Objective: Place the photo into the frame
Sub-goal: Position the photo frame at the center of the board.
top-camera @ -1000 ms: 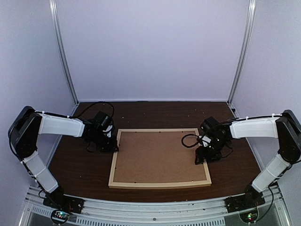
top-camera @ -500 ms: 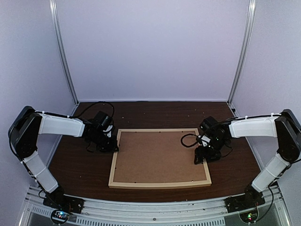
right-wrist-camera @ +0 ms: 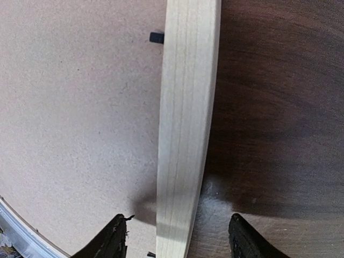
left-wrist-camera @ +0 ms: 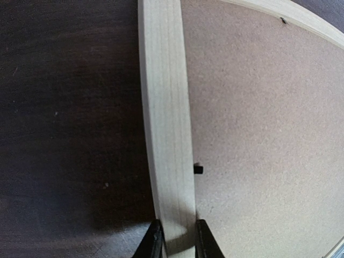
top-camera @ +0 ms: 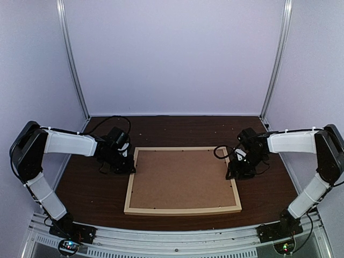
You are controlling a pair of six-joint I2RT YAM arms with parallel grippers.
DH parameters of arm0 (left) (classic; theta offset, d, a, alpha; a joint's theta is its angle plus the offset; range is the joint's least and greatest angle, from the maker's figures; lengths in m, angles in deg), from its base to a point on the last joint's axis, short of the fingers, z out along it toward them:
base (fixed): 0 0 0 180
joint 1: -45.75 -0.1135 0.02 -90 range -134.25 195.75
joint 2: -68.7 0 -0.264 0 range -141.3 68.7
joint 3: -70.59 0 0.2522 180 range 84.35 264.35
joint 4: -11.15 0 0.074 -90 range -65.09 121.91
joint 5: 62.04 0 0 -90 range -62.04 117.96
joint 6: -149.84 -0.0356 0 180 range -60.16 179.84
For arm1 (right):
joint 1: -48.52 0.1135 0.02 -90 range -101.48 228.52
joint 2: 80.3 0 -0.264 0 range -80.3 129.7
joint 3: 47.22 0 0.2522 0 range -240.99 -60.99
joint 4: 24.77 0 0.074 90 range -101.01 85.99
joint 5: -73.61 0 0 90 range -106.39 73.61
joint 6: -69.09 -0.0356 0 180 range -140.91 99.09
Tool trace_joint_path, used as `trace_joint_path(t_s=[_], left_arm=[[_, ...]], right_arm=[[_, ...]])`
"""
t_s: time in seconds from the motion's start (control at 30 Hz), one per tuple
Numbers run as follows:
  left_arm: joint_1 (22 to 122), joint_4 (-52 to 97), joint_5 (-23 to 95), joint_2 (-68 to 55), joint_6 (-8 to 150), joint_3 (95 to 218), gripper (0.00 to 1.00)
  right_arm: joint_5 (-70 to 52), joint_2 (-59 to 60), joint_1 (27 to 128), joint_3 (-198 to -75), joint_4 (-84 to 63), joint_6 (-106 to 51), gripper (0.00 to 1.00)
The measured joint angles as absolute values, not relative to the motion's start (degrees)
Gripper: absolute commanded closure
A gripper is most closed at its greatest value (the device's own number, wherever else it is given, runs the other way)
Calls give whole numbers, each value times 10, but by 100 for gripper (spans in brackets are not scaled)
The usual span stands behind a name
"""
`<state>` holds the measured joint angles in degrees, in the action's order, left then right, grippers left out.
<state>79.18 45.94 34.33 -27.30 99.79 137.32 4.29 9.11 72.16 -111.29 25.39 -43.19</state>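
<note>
The frame of light wood lies flat on the dark table, with a brown backing board filling its opening. The photo is out of view. My left gripper is at the frame's left rail. In the left wrist view the left gripper is shut on that rail, one finger on each side. My right gripper hangs over the right rail. In the right wrist view the right gripper is open, its fingers standing wide of the rail on both sides.
Small black retaining tabs stick out from the rails' inner edges over the board. Dark brown table surrounds the frame. Lilac walls and metal posts enclose the back and sides.
My right gripper has moved a little away along the right rail. The left gripper and the frame have stayed put.
</note>
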Motion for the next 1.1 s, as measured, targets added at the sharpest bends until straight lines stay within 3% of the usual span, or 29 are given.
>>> trace_joint_path(t_s=[0.37,0.67,1.1], left_arm=[[793,461,340,-273,997,1374,88],[794,462,337,-273,996,1375,80],[799,490,309,-273,955,1390,36]], right_arm=[[94,120,704,-1108,213,-422,60],[106,115,689,-1101,211,-418,71],[93,128,687,-1124,234,-416,80]])
